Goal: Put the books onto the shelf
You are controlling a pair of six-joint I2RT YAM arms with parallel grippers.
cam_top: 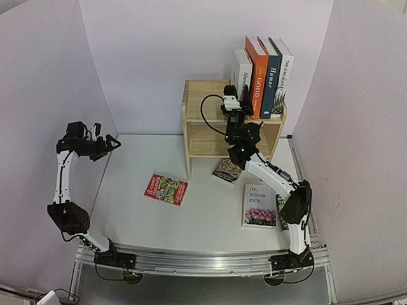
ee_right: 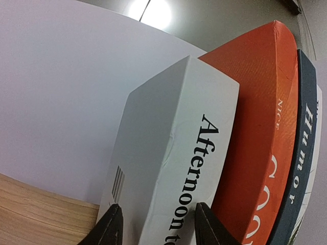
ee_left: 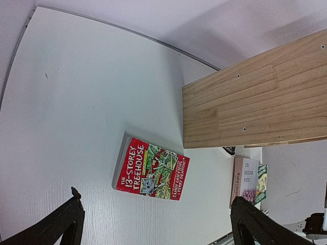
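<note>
Books (cam_top: 264,70) upright, flat rectangular spines; shelf (cam_top: 203,89) pale grained wood.

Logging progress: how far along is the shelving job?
Done: the orange book, dark teal book and a white-spined book stand on the shelf top. In hand: the right gripper straddles the white Afternoon book beside them. Left: the red book, dark patterned book, Designer Fate book and green book lie on the table. The left gripper hangs open.
</note>
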